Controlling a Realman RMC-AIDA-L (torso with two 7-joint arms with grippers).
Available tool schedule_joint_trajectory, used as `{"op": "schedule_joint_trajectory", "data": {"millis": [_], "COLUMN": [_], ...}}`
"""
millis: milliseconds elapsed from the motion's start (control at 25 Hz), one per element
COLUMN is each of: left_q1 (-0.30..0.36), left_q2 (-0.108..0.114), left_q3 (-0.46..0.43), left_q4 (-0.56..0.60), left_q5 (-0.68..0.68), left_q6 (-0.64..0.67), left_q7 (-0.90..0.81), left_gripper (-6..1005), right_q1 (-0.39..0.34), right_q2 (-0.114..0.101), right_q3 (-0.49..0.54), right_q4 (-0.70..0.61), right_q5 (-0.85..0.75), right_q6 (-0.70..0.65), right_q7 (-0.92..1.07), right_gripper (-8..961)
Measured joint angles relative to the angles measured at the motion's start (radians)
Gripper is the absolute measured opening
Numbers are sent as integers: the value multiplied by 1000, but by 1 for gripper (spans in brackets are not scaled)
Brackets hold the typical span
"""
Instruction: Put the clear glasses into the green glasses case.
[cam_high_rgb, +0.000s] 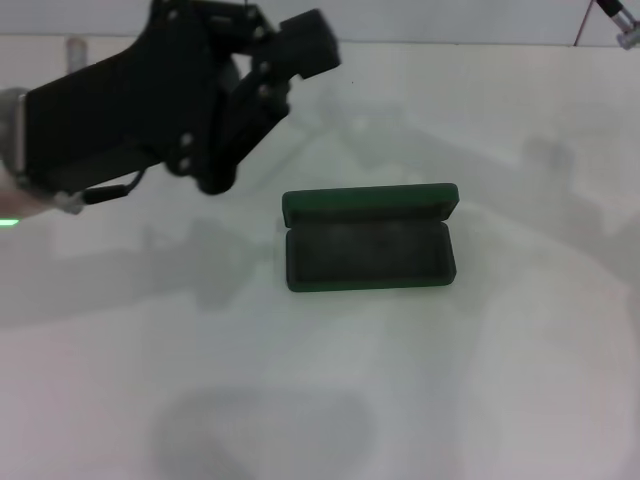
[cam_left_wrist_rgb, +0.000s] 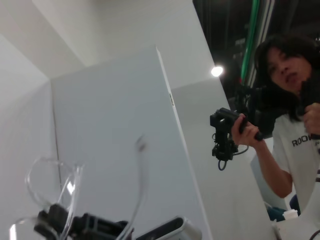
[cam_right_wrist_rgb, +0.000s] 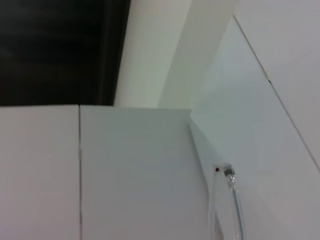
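The green glasses case (cam_high_rgb: 370, 238) lies open in the middle of the white table, its lid tipped back on the far side and its dark inside bare. My left gripper (cam_high_rgb: 262, 105) is raised high above the table, left of and behind the case. In the left wrist view the clear glasses (cam_left_wrist_rgb: 52, 182) stick up from the black fingers (cam_left_wrist_rgb: 85, 226), with one thin clear arm (cam_left_wrist_rgb: 140, 180) rising beside the lens, so the gripper is shut on them. In the head view the glasses do not show. Only a tip of my right gripper (cam_high_rgb: 626, 34) shows, at the far right corner.
The white table (cam_high_rgb: 480, 380) spreads around the case. A person holding a black handheld device (cam_left_wrist_rgb: 227, 135) stands beyond the table in the left wrist view. The right wrist view shows white walls and a clear strip with a small screw (cam_right_wrist_rgb: 226, 200).
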Motion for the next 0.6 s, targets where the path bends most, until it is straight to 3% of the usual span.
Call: {"op": "schedule_joint_trajectory", "data": {"millis": [200,600], "left_q1": [-63,-99], "left_q2": [-3,-7], "left_q3": [1,47], "left_q4": [-73,-104], "left_q5": [-6,-59], "left_q6": [-38,-143], "left_q7": [57,124], "left_gripper": [23,23], "right_q1": [7,16], "right_q2": [0,0], "right_q3": [-72,-151], "right_q4": [18,46], "right_q5": [81,135], "right_q6": [-20,-23], "right_q7": [-8,-27], "right_gripper": [92,93]}}
